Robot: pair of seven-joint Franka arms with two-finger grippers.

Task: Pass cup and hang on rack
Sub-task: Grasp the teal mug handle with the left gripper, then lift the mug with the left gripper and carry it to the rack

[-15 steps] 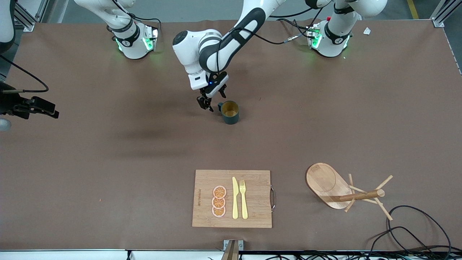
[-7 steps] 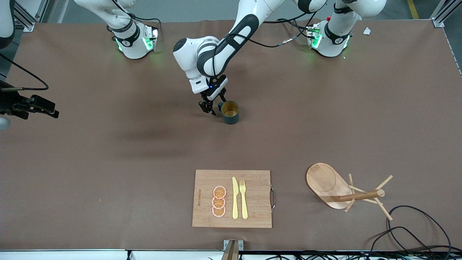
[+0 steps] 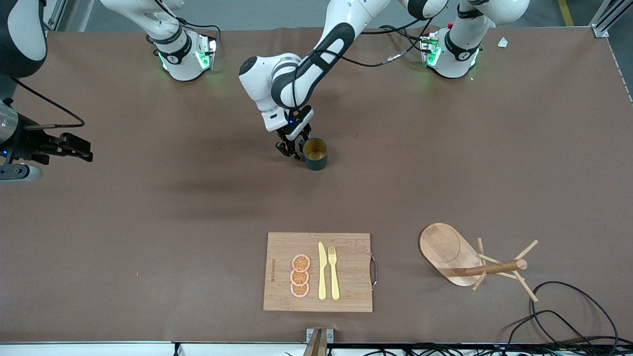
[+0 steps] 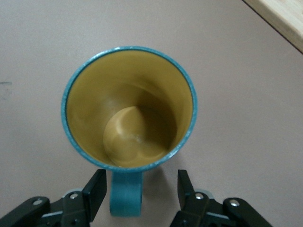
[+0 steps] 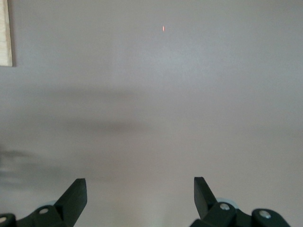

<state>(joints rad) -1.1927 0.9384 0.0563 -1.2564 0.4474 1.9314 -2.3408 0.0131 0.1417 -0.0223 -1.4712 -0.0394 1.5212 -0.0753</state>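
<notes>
The dark teal cup point(image 3: 315, 153) stands upright in the middle of the table, its yellowish inside point(image 4: 128, 109) facing up. Its loop handle point(image 4: 126, 194) points toward the right arm's end. My left gripper point(image 3: 293, 150) is down at the handle and open. In the left wrist view the left gripper point(image 4: 139, 182) has one finger on each side of the handle, with a gap on both sides. My right gripper point(image 3: 84, 151) waits open over bare table at the right arm's end; the right wrist view shows nothing between the right gripper point(image 5: 139, 184) fingers. The wooden rack point(image 3: 465, 262) stands nearer the front camera, toward the left arm's end.
A bamboo cutting board point(image 3: 346, 267) with orange slices, a yellow knife and a fork lies near the front edge, nearer the camera than the cup. Black cables point(image 3: 568, 316) loop on the table beside the rack.
My left gripper has come down to the cup's handle and its fingers have narrowed around it. My right gripper has shifted slightly toward the table's middle. The cup has not moved.
</notes>
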